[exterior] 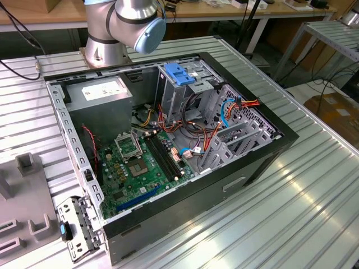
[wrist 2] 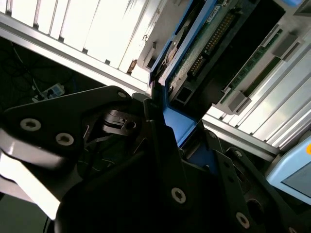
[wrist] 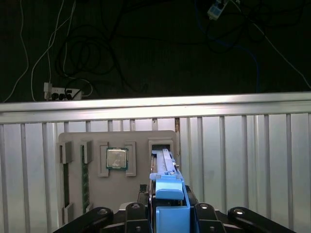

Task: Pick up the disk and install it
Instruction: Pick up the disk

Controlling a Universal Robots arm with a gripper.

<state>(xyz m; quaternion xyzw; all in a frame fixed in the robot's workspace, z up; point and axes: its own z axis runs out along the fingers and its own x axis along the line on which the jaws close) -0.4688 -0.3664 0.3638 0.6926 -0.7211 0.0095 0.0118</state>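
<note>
Disk (wrist: 168, 190) pinched edge-on in the gripper (wrist: 168, 206) above a grey parts tray (wrist: 97, 138).

In both wrist views the black fingers (wrist 2: 158, 131) are seen pressed against the disk's blue side rails. Its far end is closely flanked by the walls of a tray slot, and whether it is lifted clear cannot be told. A processor chip (wrist: 116, 158) is seated just beside that slot, and a green memory stick (wrist: 85, 170) is held further along. The tray is laid on a slatted metal table (wrist: 243, 160). In the exterior view an open computer case (exterior: 269, 151) is seen near the arm's base (exterior: 106, 45). Its drive cage (exterior: 185, 95) is topped by a blue bracket (exterior: 175, 74) and crowded by orange and blue cables (exterior: 227, 109), with a grey power supply (exterior: 104, 95) beside it.
</note>
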